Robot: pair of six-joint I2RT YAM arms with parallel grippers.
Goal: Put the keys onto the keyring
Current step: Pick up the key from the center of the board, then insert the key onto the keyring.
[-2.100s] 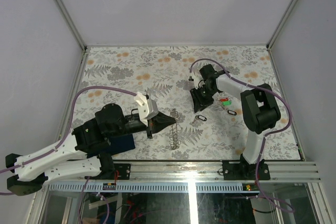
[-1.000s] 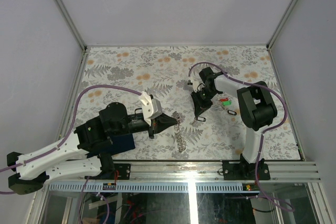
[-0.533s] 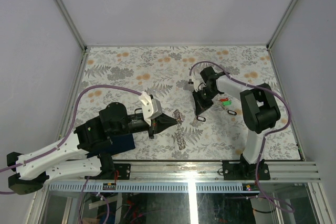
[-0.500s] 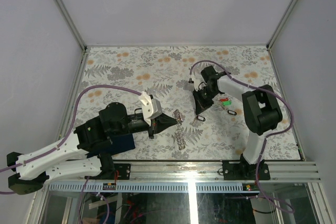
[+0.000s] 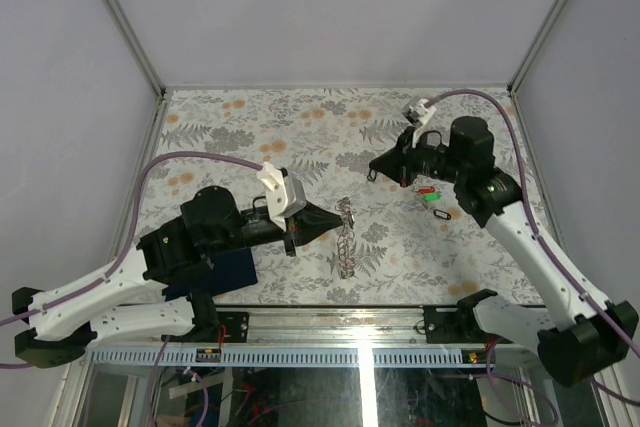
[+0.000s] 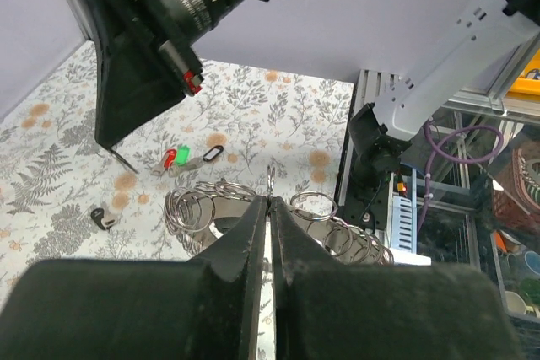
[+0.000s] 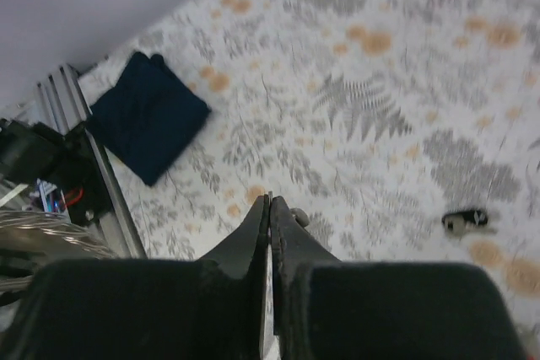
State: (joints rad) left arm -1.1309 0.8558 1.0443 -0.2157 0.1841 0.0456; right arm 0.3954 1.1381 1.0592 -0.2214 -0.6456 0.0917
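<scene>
The flower-patterned worktop (image 5: 250, 127) fills my overhead view. The left arm is raised high over it and the right arm is lifted above the far right part.

My left pincer (image 5: 322, 220) is clenched. Its wrist camera shows the two fingers pressed together on one upright wire ring of the keyring (image 5: 346, 242), with no gap between them. From above, the silvery chain hangs off that tip and trails toward the near edge in a narrow loop. The wrist camera shows more: the other rings fan out to either side just behind the fingertips.

My right pincer (image 5: 378, 162) is clenched too, its fingers meeting in a thin seam in its own camera. A small greyish bit sits right at the tip there, but I cannot tell whether it is gripped. The left wrist camera sees this pincer from the side as a dark wedge with a thin point at its lower end, clear of the worktop.

The dark blue cloth (image 7: 148, 115) lies flat near the rail. It shows whole in the right wrist view, but from above it is mostly hidden under the left arm.

The keys (image 5: 438, 215) lie on the worktop to the right of the chain, well apart from it. One dark piece sits just beside the red and green tags (image 6: 175, 158), and another small dark piece (image 6: 103, 218) lies alone.
</scene>
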